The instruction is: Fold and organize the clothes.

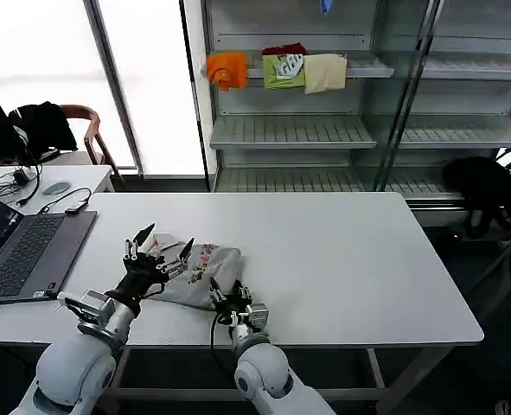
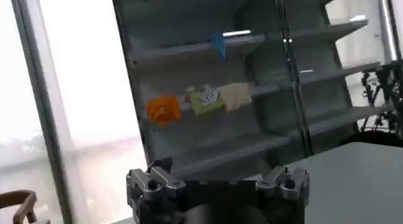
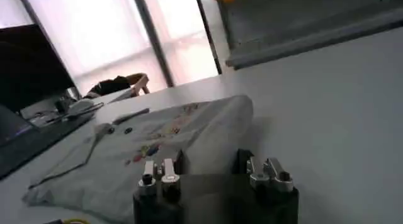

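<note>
One of the clothes, a light grey shirt [image 1: 201, 270] with a small multicoloured print, lies loosely bunched on the white table [image 1: 350, 259] near its front edge. My left gripper [image 1: 164, 243] hovers over the shirt's left part, its fingers spread open and nothing between them. At the shirt's front right corner sits my right gripper [image 1: 227, 296], also open. In the right wrist view the shirt [image 3: 170, 134] spreads just beyond the right gripper [image 3: 212, 161], whose black fingertips [image 3: 180, 162] stand apart with the shirt's edge between them.
An open laptop [image 1: 22, 251] sits on the table's left side, with cables and a mouse behind it. Metal shelving [image 1: 298, 130] at the back holds orange, green and cream folded items [image 1: 281, 69]. A black garment [image 1: 484, 186] lies at the right.
</note>
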`<state>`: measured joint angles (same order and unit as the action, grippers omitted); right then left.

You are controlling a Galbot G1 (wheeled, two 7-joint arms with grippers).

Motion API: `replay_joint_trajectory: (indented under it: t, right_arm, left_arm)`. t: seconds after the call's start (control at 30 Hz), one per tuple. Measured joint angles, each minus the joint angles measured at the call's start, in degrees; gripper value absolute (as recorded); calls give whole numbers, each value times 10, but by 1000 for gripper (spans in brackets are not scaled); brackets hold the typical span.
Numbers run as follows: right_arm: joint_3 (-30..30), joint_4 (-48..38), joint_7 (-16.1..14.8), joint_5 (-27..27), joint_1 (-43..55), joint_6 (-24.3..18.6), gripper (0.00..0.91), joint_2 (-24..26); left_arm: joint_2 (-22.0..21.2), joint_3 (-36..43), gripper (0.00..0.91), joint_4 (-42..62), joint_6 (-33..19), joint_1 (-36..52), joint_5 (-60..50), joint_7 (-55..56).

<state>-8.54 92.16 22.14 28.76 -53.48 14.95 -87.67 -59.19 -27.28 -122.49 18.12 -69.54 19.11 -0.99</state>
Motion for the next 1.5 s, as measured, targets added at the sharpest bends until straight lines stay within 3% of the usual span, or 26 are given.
replay_joint_trajectory:
  t: [0.13,0.2,0.23,0.27,0.33,0.97,1.5]
  right_arm:
    - [1,8,2,1,-5,0,665,3]
    - [2,14,4,2,-7,1,615,6]
    - [4,16,4,3,-8,2,524,8]
    - [5,18,4,3,-8,2,191,10]
    - [7,20,5,4,-8,1,0,12]
    - [18,33,15,7,4,-7,0,13]
    - [67,41,10,30,18,-9,0,56]
  left_arm:
    - [0,-1,907,0,1,-2,1,-2]
    - [-1,-2,907,-1,1,-3,1,-2]
    - [-1,-2,907,-1,1,-3,1,-2]
    - [-1,-2,907,-1,1,-3,1,-3]
    - [-1,-2,907,-2,2,-3,1,-3]
    - [-2,-3,907,-6,6,-9,3,-8]
    - [-5,2,907,-6,7,-10,4,-9]
